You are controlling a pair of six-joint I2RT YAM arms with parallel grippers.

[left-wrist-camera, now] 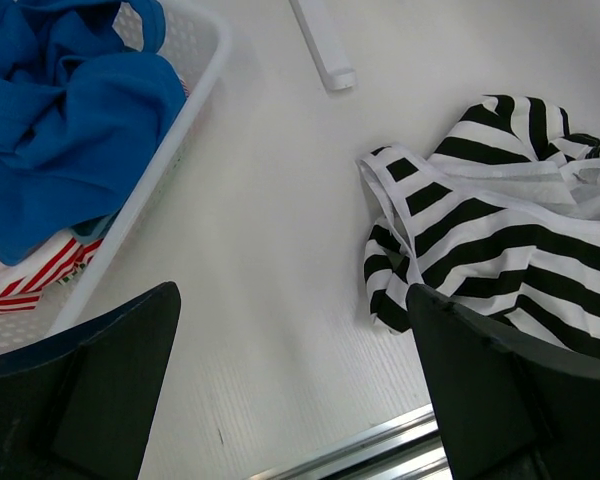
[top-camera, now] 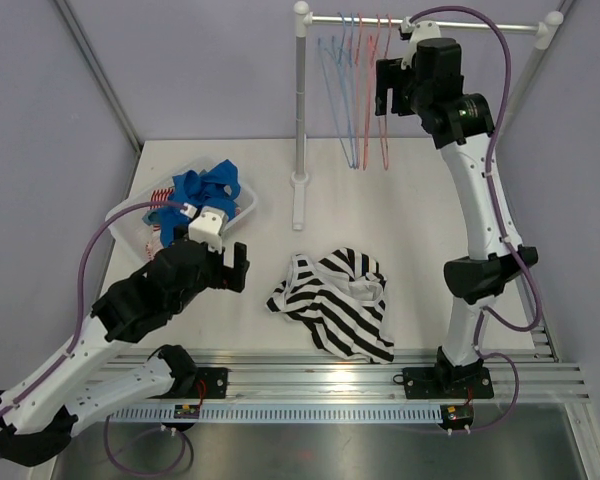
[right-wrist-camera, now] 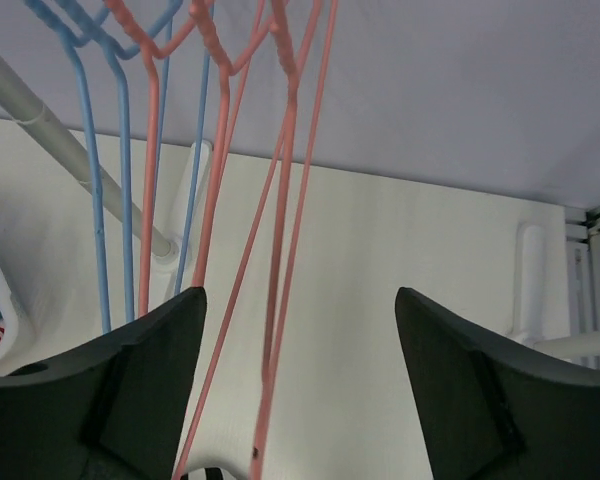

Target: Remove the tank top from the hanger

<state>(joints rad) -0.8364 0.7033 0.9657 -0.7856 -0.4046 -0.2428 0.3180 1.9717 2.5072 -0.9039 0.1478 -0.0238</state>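
The black-and-white striped tank top (top-camera: 335, 305) lies crumpled on the counter (top-camera: 420, 230), on no hanger. It is just to the right of the left end effector (top-camera: 237, 266) and well below and in front of the right end effector (top-camera: 388, 88). Both end effectors stand wide open and hold nothing. The left one hovers well above bare counter, and the right one is up at the rail (top-camera: 480, 22), facing the hangers. The garment looks light, thin and entirely limp, so it should drape and bunch rather than keep any shape. It is not fragile, but where it lies flat on the smooth surface it is likely to slide out of a pinch. The best hold seems to be a raised fold or the white-bound edge nearest the left end effector, where the cloth stands up a little. The top view alone gives the whole outline of the heap and its place between the two arms. The left wrist view adds the close detail of that bound edge. It also shows the white basket (left-wrist-camera: 195, 110) to the left, holding a blue garment (left-wrist-camera: 70, 120) and a red-striped one. The right wrist view shows that the pink hangers (right-wrist-camera: 280, 250) and the blue hangers (right-wrist-camera: 110, 200) straight ahead are bare wire. Whether any wire touches a finger cannot be told.
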